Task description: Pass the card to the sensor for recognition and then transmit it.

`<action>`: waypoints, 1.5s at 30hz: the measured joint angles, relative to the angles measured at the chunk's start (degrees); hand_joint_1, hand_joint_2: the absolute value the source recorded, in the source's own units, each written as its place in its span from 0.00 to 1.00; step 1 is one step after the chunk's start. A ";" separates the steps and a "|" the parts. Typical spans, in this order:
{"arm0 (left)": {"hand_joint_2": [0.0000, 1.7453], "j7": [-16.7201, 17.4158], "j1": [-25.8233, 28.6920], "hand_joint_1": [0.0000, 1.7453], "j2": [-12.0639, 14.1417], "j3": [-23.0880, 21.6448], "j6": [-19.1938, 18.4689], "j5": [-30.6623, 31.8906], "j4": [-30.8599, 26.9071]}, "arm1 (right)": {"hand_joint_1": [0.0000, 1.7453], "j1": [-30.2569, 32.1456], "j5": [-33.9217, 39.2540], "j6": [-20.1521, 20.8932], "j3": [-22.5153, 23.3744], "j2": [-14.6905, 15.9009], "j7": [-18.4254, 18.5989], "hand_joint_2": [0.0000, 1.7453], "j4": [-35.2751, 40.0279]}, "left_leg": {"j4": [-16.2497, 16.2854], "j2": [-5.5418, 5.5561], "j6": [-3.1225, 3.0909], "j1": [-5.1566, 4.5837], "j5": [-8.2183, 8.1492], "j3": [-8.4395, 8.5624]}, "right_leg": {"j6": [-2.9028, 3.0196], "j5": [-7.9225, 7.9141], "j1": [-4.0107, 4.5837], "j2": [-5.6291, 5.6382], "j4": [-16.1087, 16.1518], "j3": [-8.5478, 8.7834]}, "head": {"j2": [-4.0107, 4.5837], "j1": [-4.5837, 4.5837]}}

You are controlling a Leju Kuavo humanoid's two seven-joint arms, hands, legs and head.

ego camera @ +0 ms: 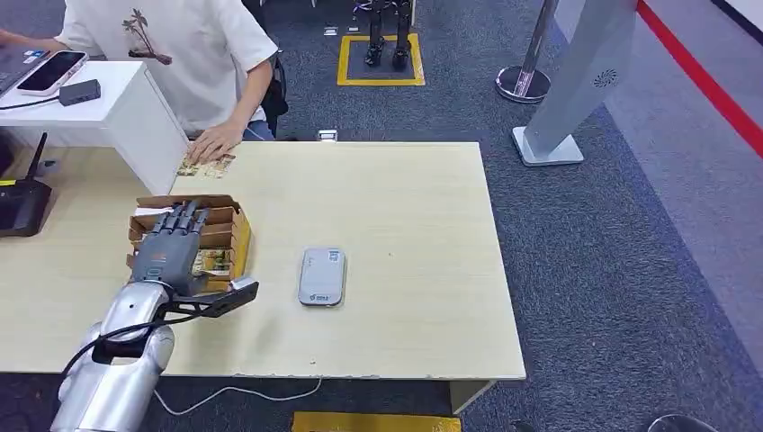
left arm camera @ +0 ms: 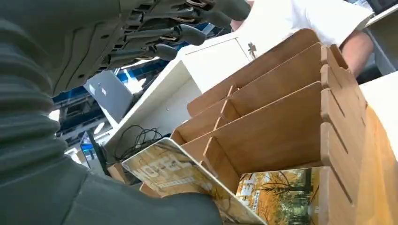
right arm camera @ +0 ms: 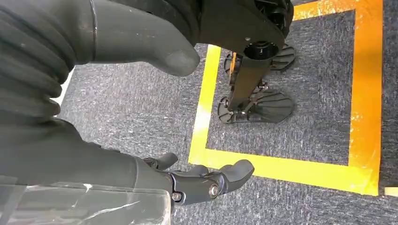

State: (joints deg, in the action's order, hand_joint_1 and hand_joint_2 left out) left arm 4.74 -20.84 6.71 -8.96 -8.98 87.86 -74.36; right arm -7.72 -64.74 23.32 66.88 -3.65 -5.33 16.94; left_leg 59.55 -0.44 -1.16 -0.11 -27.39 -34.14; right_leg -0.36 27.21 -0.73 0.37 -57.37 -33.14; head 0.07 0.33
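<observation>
Your left hand point(ego camera: 171, 243) hovers, fingers spread, over the wooden card box point(ego camera: 236, 236); your right hand point(right arm camera: 141, 140) hangs empty, fingers apart.

Pale table point(ego camera: 396, 207) — wooden card box point(ego camera: 229, 236), grey sensor point(ego camera: 322, 276), black router point(ego camera: 22, 207) on it.

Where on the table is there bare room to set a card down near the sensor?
Bare tabletop runs right of the sensor to the far edge, and between the sensor and the front edge. The left is crowded: the left hand over the wooden box, the person's hand on cards.
</observation>
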 joint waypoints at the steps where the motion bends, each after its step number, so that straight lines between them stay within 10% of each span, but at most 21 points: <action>1: 1.00 -0.13 -0.19 0.02 -0.02 0.00 -0.28 -0.37 0.02 | 0.00 -0.03 -0.04 0.00 0.00 0.00 0.00 1.00 0.00 | 0.00 0.00 0.00 0.00 0.00 0.00 | 0.00 0.00 0.00 0.00 0.00 0.00 | 0.00 0.00; 3: 1.00 -0.53 -0.49 1.00 -0.02 0.00 -1.03 -1.01 0.07 | 0.00 -0.10 -0.07 0.00 0.00 0.00 -0.02 1.00 0.00 | 0.00 0.00 0.00 0.00 0.00 0.00 | 0.00 0.00 0.00 0.00 0.00 0.00 | 0.00 0.00; 45: 1.00 0.33 -1.91 1.00 0.04 -0.96 -1.31 -4.33 -0.94 | 0.00 -0.27 -0.13 0.00 0.00 0.02 -0.04 1.00 -0.02 | 0.00 -0.01 0.00 0.00 0.00 0.00 | 0.00 0.00 0.00 0.00 0.00 0.00 | 0.00 0.00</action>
State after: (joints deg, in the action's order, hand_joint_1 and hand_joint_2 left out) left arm 5.07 -22.75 6.75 -9.92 -10.29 83.54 -75.30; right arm -7.99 -64.87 23.32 66.88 -3.63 -5.38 16.92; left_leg 59.56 -0.45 -1.16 -0.11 -27.39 -34.14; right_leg -0.36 27.21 -0.73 0.37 -57.38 -33.14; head 0.07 0.33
